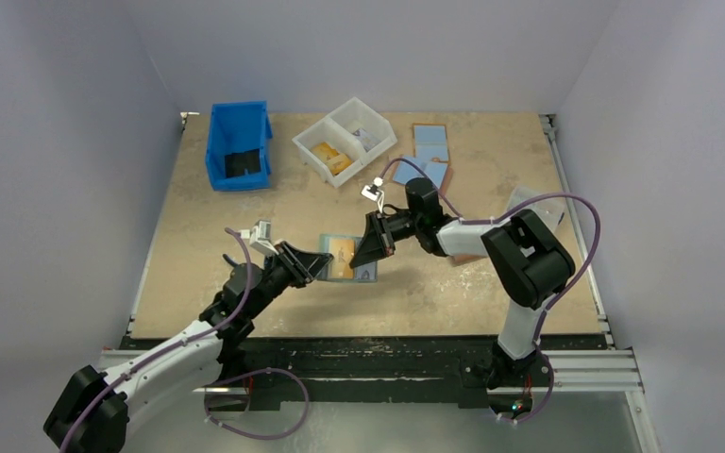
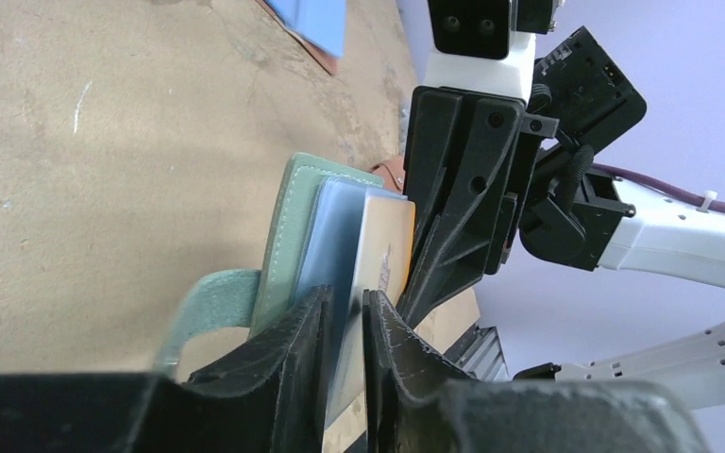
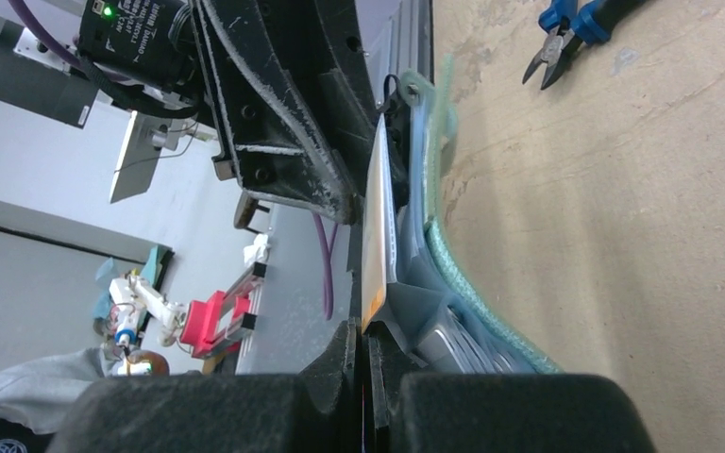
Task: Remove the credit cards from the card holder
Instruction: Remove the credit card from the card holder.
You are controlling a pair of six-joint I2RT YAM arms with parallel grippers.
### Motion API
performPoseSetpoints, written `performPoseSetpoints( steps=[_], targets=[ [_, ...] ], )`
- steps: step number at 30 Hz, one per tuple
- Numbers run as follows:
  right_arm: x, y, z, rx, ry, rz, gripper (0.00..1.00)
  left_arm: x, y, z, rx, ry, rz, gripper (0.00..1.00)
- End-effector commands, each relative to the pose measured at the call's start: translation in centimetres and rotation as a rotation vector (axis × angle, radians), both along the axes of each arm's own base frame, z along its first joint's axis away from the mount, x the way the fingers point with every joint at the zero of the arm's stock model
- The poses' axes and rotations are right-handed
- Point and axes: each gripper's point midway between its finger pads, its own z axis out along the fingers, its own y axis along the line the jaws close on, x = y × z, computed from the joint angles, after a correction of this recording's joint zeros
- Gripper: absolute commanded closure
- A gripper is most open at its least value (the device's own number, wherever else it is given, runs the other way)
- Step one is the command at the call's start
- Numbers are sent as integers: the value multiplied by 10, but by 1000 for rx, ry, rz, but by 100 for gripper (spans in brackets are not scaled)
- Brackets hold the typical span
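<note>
Left tool (image 2: 345,311) clamps the card holder (image 2: 288,226) by its sleeves. Only the right wrist view shows right tool (image 3: 361,340) pinching the orange credit card (image 3: 378,226).

I'm seeing a white divided tray (image 1: 324,121) sitting toward the far side of the table (image 1: 198,255). A blue bin (image 1: 239,146) is standing left of that tray, and flat light-blue wallets (image 1: 429,146) are lying just right of it. Blue-handled pliers (image 3: 566,24) are lying on the tabletop; I cannot place them against the tray.

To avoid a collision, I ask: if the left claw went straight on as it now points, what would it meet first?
Probably the right claw, pinching the tan-orange card beyond the card holder that the left claw grips; depth is unclear.
</note>
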Motion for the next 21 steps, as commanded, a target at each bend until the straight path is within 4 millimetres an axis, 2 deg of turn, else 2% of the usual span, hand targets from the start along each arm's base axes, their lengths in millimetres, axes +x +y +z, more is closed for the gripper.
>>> performPoseSetpoints(
  steps=[1,4,7,13,19,21],
  targets=[
    [6,0,16,42,-91,13,100,5,4,9,5,-26,19,82],
    [7,-2,11,37,-90,21,100,5,5,8,5,-27,21,88],
    [7,-3,3,26,-78,28,100,2,4,8,-5,-35,1,100],
    [10,-3,-6,10,-75,23,100,0,3,-1,-6,-27,-17,100],
    [24,-6,-32,-61,-54,-32,100,1,18,-34,102,46,36,100],
    [26,-7,-40,-82,-53,-42,100,-1,21,-41,142,64,33,82]
  ],
)
